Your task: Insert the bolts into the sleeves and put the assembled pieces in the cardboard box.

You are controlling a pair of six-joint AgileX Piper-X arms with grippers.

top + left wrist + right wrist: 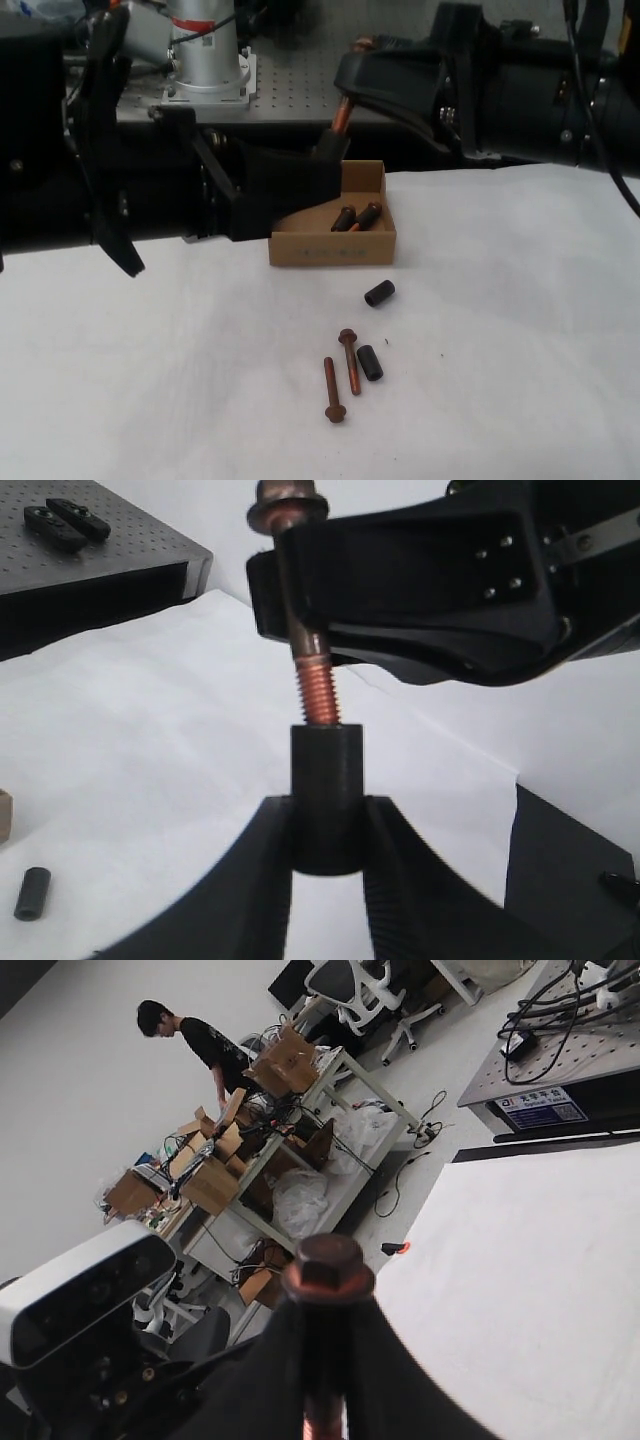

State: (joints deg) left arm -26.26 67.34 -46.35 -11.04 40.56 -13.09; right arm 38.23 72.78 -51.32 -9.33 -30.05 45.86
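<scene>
Your left tool [327,825] is clamped on the held sleeve [326,780], with one finger on each side of its lower half. The sleeve stands upright, mouth facing up. Your right tool [325,1335] pinches the held bolt [300,630] just under its head, and in the right wrist view its fingers hide most of the shank. The threaded tip sits at the sleeve's mouth, but you cannot tell whether it has entered the bore.

In the high view this pair hangs above the middle of the cardboard box's rear edge. There the black tool bodies mask the sleeve and leave a short copper length of shank showing.

Inside the box lie an assembled piece [345,217] and a second assembled piece [369,214], side by side, their nearer ends partly hidden by the box's front wall.

The remaining parts lie on the white worktop [520,330] in front of the box:
- A loose sleeve [379,293] lies near the box's front right corner.
- A second loose sleeve [370,362] lies farther from the box.
- A loose bolt [349,362] lies just beside that second sleeve, head toward the box.
- A second loose bolt [331,388] lies beside the first, head away from the box. The two bolts do not touch.
</scene>
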